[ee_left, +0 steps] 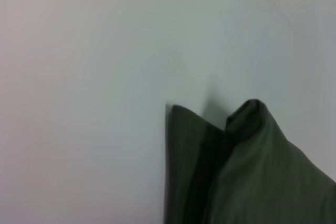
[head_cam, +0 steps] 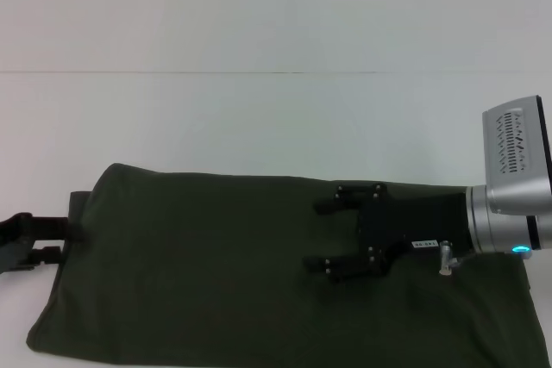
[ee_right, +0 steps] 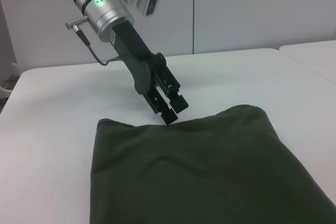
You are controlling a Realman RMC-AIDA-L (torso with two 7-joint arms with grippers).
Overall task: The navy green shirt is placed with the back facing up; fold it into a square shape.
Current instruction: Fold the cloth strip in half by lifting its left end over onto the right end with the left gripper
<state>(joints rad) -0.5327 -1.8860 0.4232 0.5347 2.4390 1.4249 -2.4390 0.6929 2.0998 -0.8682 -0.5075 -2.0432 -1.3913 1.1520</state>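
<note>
One shirt [head_cam: 216, 256], already folded to long band, under R gripper [head_cam: 326, 237], jaws apart, empty. L gripper [ee_right: 169, 109] at band's end edge; grip unclear. Soft, light, limp: pinch both layers at edge.

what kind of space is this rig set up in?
Probably a lab or test room: a plain white tabletop, bare pale wall panels behind it, and only a dark olive-green folded cotton shirt laid out. Another white table edge stands beside it.
</note>
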